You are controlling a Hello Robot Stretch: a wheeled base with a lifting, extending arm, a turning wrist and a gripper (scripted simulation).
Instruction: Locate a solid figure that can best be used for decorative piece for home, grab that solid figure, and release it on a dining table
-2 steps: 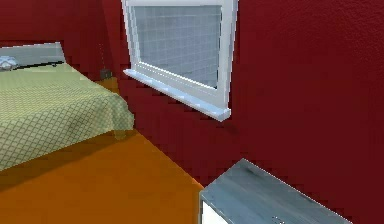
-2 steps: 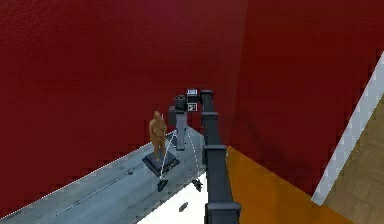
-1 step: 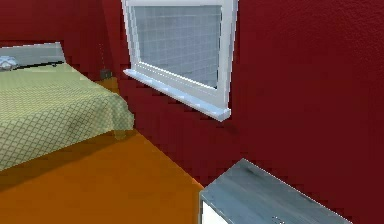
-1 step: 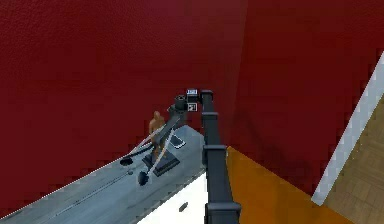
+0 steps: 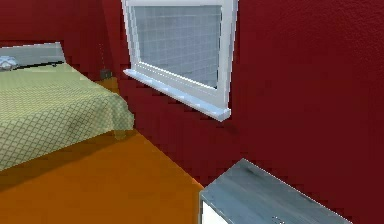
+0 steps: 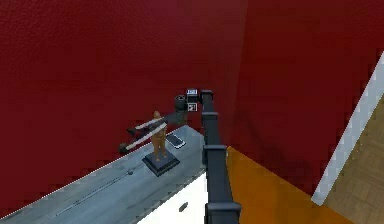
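A small brown figure (image 6: 157,140) stands upright on a dark square base on the grey top of a low white cabinet (image 6: 95,190) against the red wall. In the arm side view my gripper (image 6: 132,140) reaches left from the arm's far end, its thin fingers (image 6: 150,123) at the figure's height. The figure stands on the cabinet right at the gripper, so I cannot tell whether the gripper holds anything, or whether it touches the figure.
A small pale flat object (image 6: 177,140) lies on the cabinet beside the figure. The forward view has a bed (image 5: 45,110) with a green checked cover at left, a white-framed window (image 5: 180,45) in the red wall, orange floor (image 5: 110,190), and the cabinet's corner (image 5: 265,198).
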